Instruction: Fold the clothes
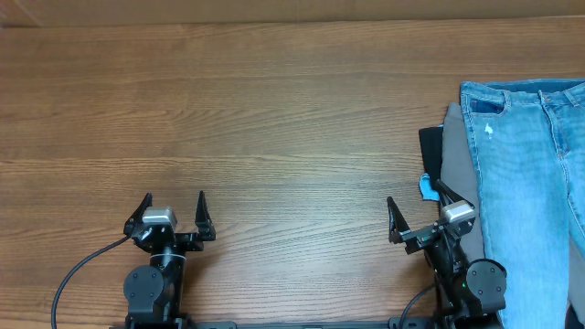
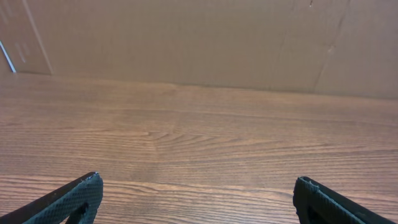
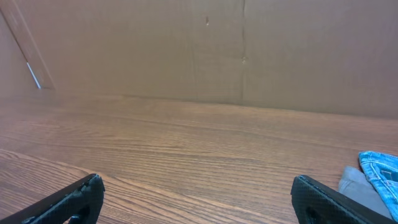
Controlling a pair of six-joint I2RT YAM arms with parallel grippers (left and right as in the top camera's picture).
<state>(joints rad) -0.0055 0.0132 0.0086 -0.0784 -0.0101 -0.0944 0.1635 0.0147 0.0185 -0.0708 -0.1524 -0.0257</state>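
Note:
The light blue denim jeans (image 1: pixel 530 174) lie flat at the right edge of the table in the overhead view, waistband towards the far side, with a small white rip near the top. A corner of them shows in the right wrist view (image 3: pixel 380 171). My left gripper (image 1: pixel 174 217) is open and empty at the front left, far from the jeans. My right gripper (image 1: pixel 416 212) is open and empty at the front right, just left of the jeans. Both wrist views show the fingers spread over bare wood (image 2: pixel 198 194) (image 3: pixel 198 193).
Grey and black clothes (image 1: pixel 454 160) lie under the jeans' left edge, with a small bright blue piece (image 1: pixel 427 187) beside them. The grey cloth shows in the right wrist view (image 3: pixel 359 186). A cardboard wall (image 2: pixel 205 37) stands at the table's far edge.

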